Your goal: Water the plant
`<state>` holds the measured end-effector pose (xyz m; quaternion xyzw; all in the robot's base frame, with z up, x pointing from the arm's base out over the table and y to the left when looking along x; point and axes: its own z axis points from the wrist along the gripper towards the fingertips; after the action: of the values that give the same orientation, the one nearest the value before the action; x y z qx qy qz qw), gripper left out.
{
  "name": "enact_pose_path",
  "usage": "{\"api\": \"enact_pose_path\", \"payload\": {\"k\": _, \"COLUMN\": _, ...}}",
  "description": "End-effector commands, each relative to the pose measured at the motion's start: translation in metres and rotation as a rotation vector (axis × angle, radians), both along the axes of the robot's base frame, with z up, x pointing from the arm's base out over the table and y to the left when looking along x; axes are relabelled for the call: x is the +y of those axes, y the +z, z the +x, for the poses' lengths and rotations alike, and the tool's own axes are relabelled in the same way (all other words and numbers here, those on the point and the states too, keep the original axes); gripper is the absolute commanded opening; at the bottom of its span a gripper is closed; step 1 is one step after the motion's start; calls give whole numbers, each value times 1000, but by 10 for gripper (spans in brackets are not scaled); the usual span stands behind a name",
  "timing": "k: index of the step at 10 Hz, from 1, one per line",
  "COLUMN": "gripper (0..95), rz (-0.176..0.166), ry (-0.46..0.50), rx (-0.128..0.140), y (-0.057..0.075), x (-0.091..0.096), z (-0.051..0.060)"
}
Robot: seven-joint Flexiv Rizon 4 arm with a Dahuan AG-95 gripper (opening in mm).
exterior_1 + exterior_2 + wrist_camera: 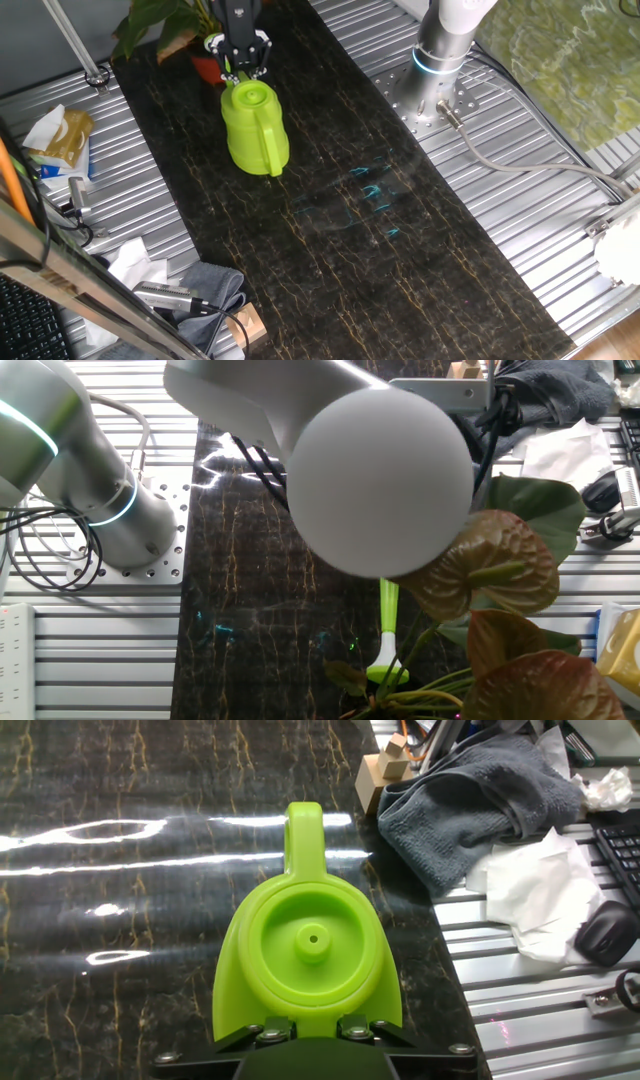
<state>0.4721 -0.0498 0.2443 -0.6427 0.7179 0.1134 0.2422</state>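
On the dark marble desk, one plant in its red pot stands at the far end, mostly cut off by the frame edge. One green watering can sits just before it, its spout half hidden behind the arm's round joint. One pincer touches the can's pot-side end and holds it pinched.

The arm is smooth silver-grey, with a thin glowing cyan ring round its lower link; its square base plate is bolted down, with grey cables trailing off. A big white rounded joint cap shows. The pincer looks black with white fittings, silver screws underneath.
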Motion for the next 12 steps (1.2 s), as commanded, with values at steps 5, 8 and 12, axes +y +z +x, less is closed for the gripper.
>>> {"api": "enact_pose_path", "payload": {"k": 5, "gripper": 0, "rz": 25, "ry": -5, "rx": 3, "y": 4, "x": -2, "z": -1}}
{"api": "enact_pose_path", "payload": {"k": 8, "gripper": 0, "rz": 42, "ry": -9, "rx": 4, "y": 5, "x": -2, "z": -1}}
{"api": "enact_pose_path", "payload": {"k": 12, "gripper": 0, "rz": 41, "ry": -10, "rx": 6, "y": 6, "x": -2, "z": -1}}
